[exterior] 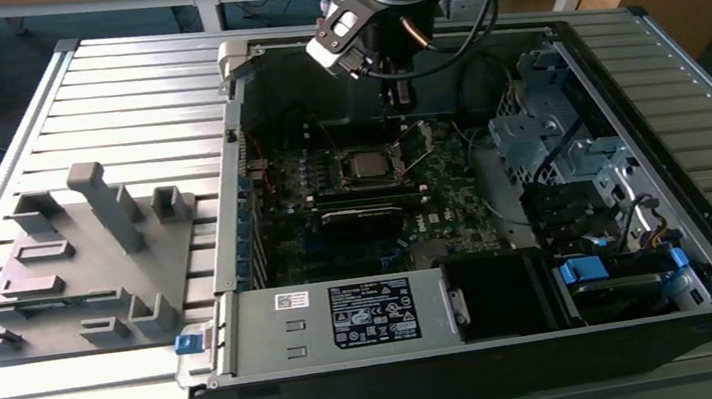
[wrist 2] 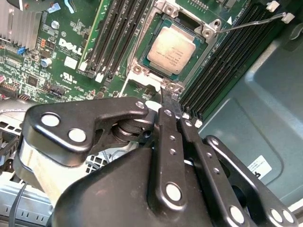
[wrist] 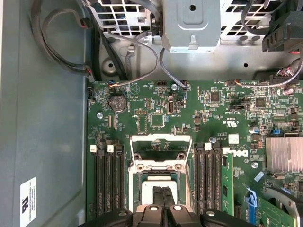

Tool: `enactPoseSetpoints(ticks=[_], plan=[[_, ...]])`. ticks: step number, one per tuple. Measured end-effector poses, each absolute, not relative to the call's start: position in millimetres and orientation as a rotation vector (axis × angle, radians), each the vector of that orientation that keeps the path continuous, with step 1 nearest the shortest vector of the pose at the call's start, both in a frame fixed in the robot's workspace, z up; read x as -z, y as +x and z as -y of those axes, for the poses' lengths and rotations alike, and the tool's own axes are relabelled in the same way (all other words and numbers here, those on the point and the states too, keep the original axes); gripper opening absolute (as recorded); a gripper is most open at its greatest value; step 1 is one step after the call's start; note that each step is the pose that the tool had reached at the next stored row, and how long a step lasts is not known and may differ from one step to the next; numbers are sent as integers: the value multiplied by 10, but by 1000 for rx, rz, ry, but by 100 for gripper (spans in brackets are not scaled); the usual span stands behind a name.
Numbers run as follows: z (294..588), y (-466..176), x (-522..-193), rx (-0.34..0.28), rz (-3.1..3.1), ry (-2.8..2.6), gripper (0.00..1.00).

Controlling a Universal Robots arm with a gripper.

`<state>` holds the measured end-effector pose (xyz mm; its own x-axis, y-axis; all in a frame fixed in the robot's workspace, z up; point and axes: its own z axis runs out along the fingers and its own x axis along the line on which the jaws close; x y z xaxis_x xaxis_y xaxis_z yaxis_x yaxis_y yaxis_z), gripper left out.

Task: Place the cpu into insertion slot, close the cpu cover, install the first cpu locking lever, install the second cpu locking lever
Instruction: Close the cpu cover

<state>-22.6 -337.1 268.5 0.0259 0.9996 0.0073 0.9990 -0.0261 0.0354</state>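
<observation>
The cpu (wrist 2: 173,47) lies flat in the insertion slot (wrist 2: 142,57) on the green board; in the exterior view it shows as the silvery cpu (exterior: 366,165) mid-case. The cpu cover (wrist: 161,140) stands swung up off the socket, and the board shows through its window. A thin wire locking lever (wrist 2: 251,21) sticks up free beside the socket. My gripper (wrist 2: 166,92) hangs just above the socket's edge on the cover's side, black fingers (wrist: 158,201) pressed together with nothing seen between them. From outside, the gripper (exterior: 400,104) is low inside the case.
Long black memory slots (wrist: 106,179) flank the socket on both sides. A finned heat sink (wrist: 284,153) and cables (wrist: 61,42) lie close by. A drive cage (exterior: 564,135) fills the case at the exterior view's right; a grey fixture (exterior: 81,261) sits outside at its left.
</observation>
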Motion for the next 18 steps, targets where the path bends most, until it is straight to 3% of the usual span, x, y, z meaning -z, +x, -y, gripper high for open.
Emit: enactPoseSetpoints(ticks=[18], plan=[[3370, -166, -2685, -47, -2178, 2235, 10]])
